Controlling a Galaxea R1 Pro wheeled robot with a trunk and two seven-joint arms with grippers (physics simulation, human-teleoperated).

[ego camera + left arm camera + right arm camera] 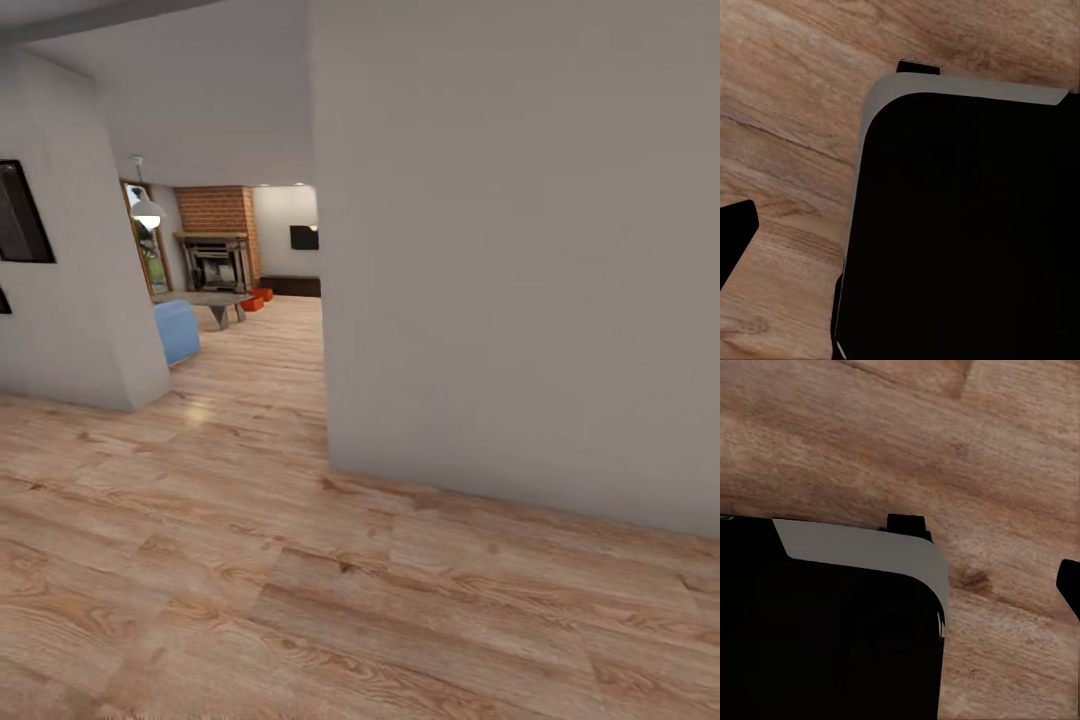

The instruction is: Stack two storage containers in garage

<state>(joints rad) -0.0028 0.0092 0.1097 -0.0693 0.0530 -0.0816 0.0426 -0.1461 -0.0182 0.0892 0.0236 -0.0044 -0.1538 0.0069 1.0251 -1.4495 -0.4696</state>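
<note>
Nearest, both wrist views look down on light wood plank floor (787,142), with a large black, grey-edged body (967,232) covering much of each picture; what that body is cannot be made out. A dark tip at the picture's edge in each wrist view may be a finger, so whether the left tool or the right tool is wide or narrow cannot be told.

In the head view the wood plank floor (300,580) runs forward to a plain white wall (520,280) that blocks the whole right side and hides what lies behind it. A second white wall (70,300) on the left carries a dark frame (20,215), cut off by the picture's edge.

Between the walls an opening leads into the living room (250,270). A blue sofa (177,331) is half hidden by the left wall. Farther on stands a low counter (212,300), and beside its far right corner the two storage containers (256,299) sit on the floor, small and hard to tell apart. Behind are the brick fireplace (215,255), a glass door (150,245) and a hanging lamp (146,208).
</note>
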